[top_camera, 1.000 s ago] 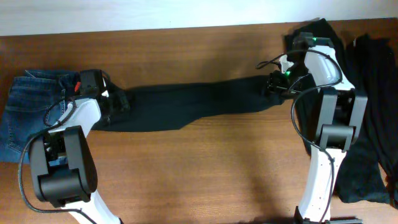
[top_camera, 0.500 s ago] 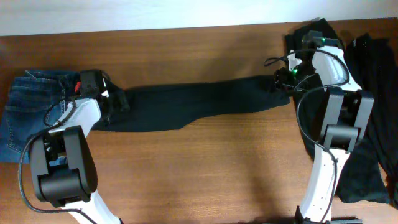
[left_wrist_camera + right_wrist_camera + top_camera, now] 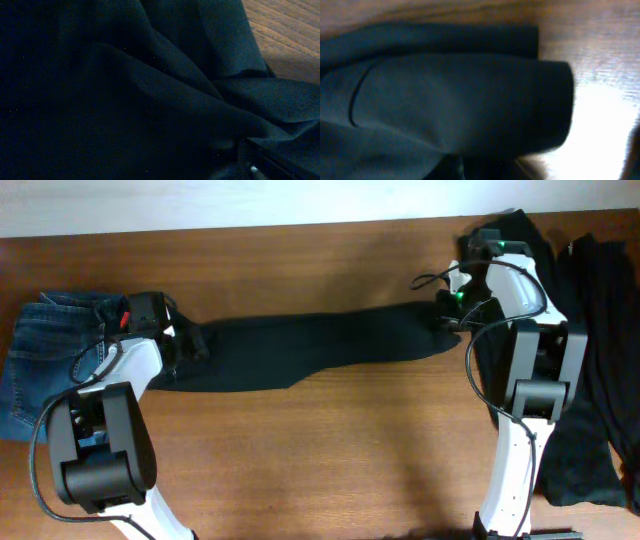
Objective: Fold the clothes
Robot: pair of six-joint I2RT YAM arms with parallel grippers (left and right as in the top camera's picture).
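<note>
The clothes, a pair of black trousers (image 3: 310, 345), lie stretched left to right across the wooden table (image 3: 320, 450). My left gripper (image 3: 192, 340) rests over their left end. In the left wrist view the dark cloth (image 3: 125, 90) fills the picture and only one fingertip (image 3: 252, 169) shows, far to the lower right, so the jaws stand wide. My right gripper (image 3: 443, 320) is at the trousers' right end. In the right wrist view the folded hem (image 3: 460, 100) runs down into the right gripper (image 3: 490, 170), whose jaws are closing on it.
Blue denim jeans (image 3: 40, 370) lie at the far left, partly under the left arm. A heap of other black garments (image 3: 600, 330) covers the right side beside the right arm's base. The table's back edge meets a white wall (image 3: 250, 200).
The right gripper drifted right, then came back left a little, and its jaws are closing on the trousers' right end. The left arm and the trousers' left end have not moved.
</note>
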